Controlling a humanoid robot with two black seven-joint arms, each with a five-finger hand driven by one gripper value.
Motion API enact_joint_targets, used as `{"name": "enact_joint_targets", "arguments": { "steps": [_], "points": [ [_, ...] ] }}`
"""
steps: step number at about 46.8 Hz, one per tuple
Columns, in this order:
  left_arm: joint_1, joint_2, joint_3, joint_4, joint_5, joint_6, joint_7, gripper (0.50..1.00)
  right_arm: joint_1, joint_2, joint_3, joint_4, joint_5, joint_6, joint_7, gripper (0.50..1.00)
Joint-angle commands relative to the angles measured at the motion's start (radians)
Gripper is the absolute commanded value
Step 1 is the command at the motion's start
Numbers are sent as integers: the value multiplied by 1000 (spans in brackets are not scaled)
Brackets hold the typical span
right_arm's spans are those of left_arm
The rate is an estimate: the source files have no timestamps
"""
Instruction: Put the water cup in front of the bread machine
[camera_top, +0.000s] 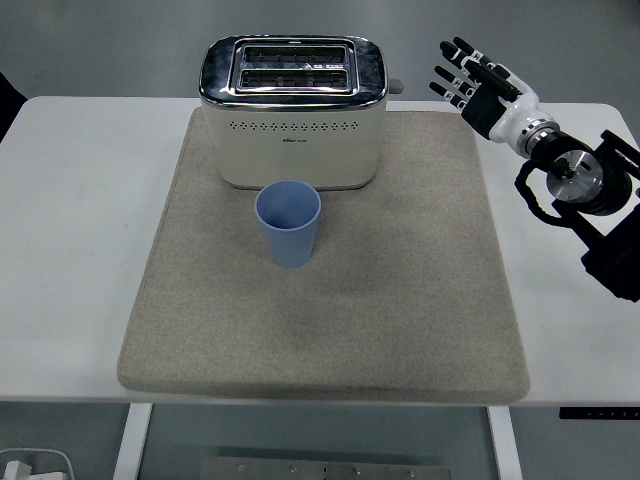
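Head view shows the light-blue plastic cup (288, 222) upright on the grey mat (400, 300) at frame centre, just before the cream-and-chrome toaster (292, 110), so the right hand (487, 95) at upper right, fingers (455, 72) spread, holds nothing.

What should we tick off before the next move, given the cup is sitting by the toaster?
1. Light blue plastic cup upright on the beige felt mat: ok.
2. Cup in front of the cream and chrome two-slot toaster, close to its front face: ok; whether they touch: cannot tell.
3. Right hand holds nothing, fingers spread: ok.
4. Right hand clear of the cup and toaster, over the mat's far right corner: ok.
5. Left arm: out of view, cannot tell.
6. Cup contents: interior looks empty, ok.
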Motion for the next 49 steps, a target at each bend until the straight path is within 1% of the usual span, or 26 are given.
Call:
{"name": "enact_joint_targets", "arguments": {
  "steps": [1,5,12,22,49],
  "points": [
    [0,0,0,0,0,0,0,1000,-5,-14,0,0,0,16,1,926],
    [0,0,0,0,0,0,0,1000,-23,-19,3,0,0,34,1,926],
    [0,0,0,0,0,0,0,1000,-47,-19,51,0,-1,39,3,926],
    [0,0,0,0,0,0,0,1000,-51,-25,52,-15,-1,40,3,926],
    [0,0,0,0,0,0,0,1000,-51,-28,64,-15,-1,42,3,926]
  ]
}}
